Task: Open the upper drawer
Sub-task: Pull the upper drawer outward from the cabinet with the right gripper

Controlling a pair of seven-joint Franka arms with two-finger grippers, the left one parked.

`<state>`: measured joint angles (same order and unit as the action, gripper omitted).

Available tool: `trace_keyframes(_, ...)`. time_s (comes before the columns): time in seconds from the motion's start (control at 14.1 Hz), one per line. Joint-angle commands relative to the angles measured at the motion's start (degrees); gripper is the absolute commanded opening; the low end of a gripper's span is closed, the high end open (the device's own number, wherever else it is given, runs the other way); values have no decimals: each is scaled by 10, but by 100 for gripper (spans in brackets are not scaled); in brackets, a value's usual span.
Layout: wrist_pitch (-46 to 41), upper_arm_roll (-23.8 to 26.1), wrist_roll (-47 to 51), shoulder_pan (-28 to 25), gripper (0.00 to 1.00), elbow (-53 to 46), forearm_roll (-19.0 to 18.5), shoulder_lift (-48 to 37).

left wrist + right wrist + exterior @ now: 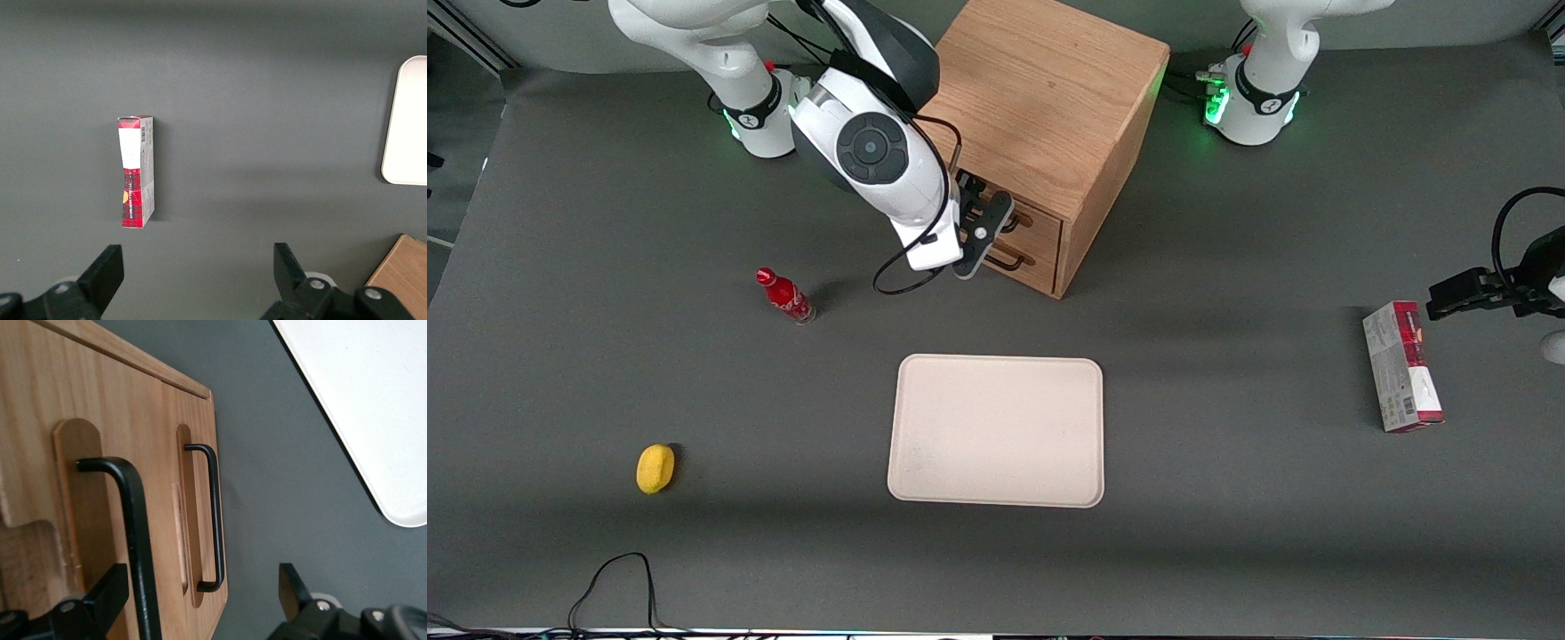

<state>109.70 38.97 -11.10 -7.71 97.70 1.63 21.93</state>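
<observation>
The wooden cabinet stands at the back of the table with its two drawer fronts turned toward the working arm's end. The upper drawer looks flush with the cabinet. Its thin black wire handle runs between my open fingers, close to one fingertip. My gripper is open right in front of the drawer faces, at handle height, and also shows in the right wrist view. The lower drawer lies beneath, with its own black handle farther from the fingers.
A cream tray lies nearer the front camera than the cabinet. A small red bottle stands toward the working arm's end, and a yellow lemon lies nearer the camera. A red box lies toward the parked arm's end.
</observation>
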Motion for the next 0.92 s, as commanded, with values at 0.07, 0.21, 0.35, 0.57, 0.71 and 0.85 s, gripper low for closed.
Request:
trace_keyframes(0.07, 22, 1, -15, -1, 100, 3, -38, 14)
trace_keyframes(0.21, 21, -7, -47, 2, 100, -9, -45, 16)
trace_keyframes(0.35, 17, -37, -77, 2, 100, -29, -44, 18)
trace_keyframes(0.57, 15, -91, -130, 2, 100, -57, -39, 27)
trace_keyframes(0.71, 15, -123, -160, 2, 100, -81, -38, 41)
trace_keyframes(0.85, 12, -145, -182, 3, 100, -110, -38, 58)
